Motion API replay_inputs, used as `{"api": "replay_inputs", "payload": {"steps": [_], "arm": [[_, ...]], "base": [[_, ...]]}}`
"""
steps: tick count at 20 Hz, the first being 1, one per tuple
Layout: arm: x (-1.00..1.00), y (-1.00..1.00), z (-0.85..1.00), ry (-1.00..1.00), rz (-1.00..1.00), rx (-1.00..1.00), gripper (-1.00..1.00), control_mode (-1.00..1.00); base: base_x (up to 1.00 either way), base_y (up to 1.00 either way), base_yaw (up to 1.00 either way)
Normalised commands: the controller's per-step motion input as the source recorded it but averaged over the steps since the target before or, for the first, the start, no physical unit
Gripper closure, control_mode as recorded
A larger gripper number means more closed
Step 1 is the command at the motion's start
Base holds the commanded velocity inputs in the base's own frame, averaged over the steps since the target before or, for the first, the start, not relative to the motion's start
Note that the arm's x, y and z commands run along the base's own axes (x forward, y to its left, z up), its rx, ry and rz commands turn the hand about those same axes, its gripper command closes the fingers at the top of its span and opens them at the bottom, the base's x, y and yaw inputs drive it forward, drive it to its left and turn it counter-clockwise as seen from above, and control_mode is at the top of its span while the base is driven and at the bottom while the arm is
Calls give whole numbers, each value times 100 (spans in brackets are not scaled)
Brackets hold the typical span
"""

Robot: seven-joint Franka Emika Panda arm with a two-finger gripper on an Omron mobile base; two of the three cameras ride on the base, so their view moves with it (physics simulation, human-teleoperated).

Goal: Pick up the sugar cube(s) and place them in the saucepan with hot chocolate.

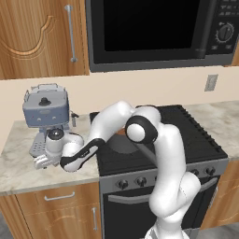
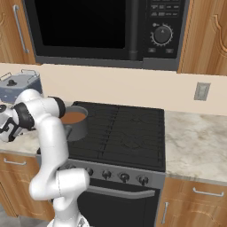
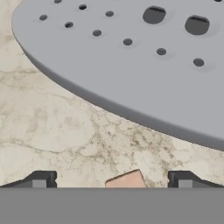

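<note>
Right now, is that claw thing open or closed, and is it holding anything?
Gripper: jaws open, holding nothing; a tiny tan sugar cube sits between them on the beige marble counter.

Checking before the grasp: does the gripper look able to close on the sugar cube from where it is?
Probably yes. The sugar cube lies on bare counter between the open gripper's fingertips, clear of the espresso machine's base.

Wood cabinets (image 1: 37, 32), marble counter (image 2: 195, 142).
</note>
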Motion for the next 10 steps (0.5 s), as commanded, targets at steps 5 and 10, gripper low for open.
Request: {"api": "replay_inputs", "payload": {"steps": [5,10], "arm": [[-2,0,-19,3,0,0,-100,-100],[-1,-7,-29,0,0,0,-100,-100]], "base": [[0,0,0],[0,0,0]]}}
